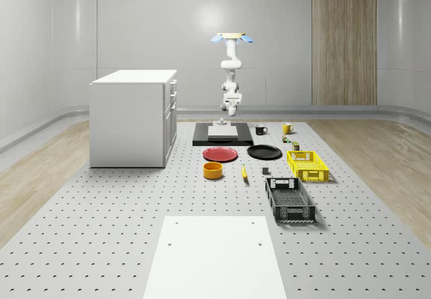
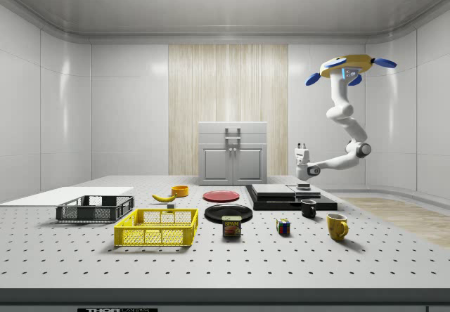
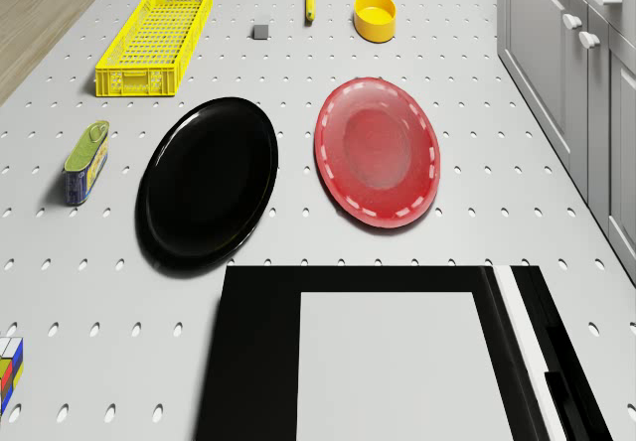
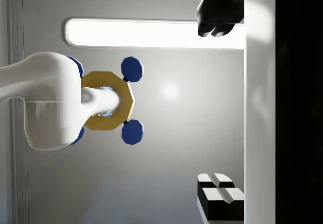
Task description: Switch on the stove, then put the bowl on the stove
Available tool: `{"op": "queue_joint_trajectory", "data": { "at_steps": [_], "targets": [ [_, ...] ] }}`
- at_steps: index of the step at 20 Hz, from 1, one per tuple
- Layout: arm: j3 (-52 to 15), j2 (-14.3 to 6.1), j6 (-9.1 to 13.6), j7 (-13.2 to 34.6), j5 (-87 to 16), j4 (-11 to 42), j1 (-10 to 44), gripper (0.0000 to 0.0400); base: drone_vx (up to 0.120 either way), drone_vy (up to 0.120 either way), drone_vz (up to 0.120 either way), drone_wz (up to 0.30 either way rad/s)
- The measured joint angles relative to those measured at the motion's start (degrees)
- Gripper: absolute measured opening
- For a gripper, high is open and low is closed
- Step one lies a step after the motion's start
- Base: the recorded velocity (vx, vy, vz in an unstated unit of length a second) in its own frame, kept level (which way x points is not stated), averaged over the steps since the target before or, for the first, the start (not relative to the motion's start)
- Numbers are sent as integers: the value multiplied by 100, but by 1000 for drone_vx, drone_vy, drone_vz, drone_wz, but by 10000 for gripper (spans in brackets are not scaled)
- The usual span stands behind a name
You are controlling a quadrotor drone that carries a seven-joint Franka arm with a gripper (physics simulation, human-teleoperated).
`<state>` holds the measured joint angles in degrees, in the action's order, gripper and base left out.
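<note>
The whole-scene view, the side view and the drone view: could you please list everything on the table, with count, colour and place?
stove: 1, black with grey top, table's far middle
bowl: 1, orange-yellow, before red plate
plates: 2, red, black, before stove
banana: 1, yellow, beside bowl
crates: 2, yellow, black
mugs: 2, black, yellow
can: 1, by yellow crate
cubes: 2, multicoloured, grey
cabinet: 1, white
drone: 1, hovering behind stove
gripper: 1, pointing up above stove

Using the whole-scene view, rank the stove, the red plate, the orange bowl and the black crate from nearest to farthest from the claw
With the claw hanging under the hovering drone, over the stove's far edge:
1. Stove, directly below it.
2. Red plate, just in front of the stove.
3. Orange bowl, nearer the camera than the plate.
4. Black crate, nearest the camera, toward the view's right.
</note>
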<state>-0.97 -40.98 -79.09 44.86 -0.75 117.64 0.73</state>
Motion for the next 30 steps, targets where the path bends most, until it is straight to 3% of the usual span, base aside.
{"op": "queue_joint_trajectory", "data": {
  "at_steps": [12, 19, 22, 26, 30],
  "targets": [
    [-448, -46, -59, 83, -629, 70, 138, 400, 120, -120, 0, 0],
    [-1549, -137, -134, 310, -2202, 402, 491, 400, 51, -23, 0, 0],
    [-2436, -253, -202, 545, -3530, 900, 803, 400, 0, 0, 0, 0],
    [-3888, -534, -272, 1158, -5957, 2170, 1466, 400, 0, 0, 0, 0],
    [-5170, -866, -38, 2133, -8446, 3589, 2511, 400, 0, 0, 0, 0]
  ]
}}
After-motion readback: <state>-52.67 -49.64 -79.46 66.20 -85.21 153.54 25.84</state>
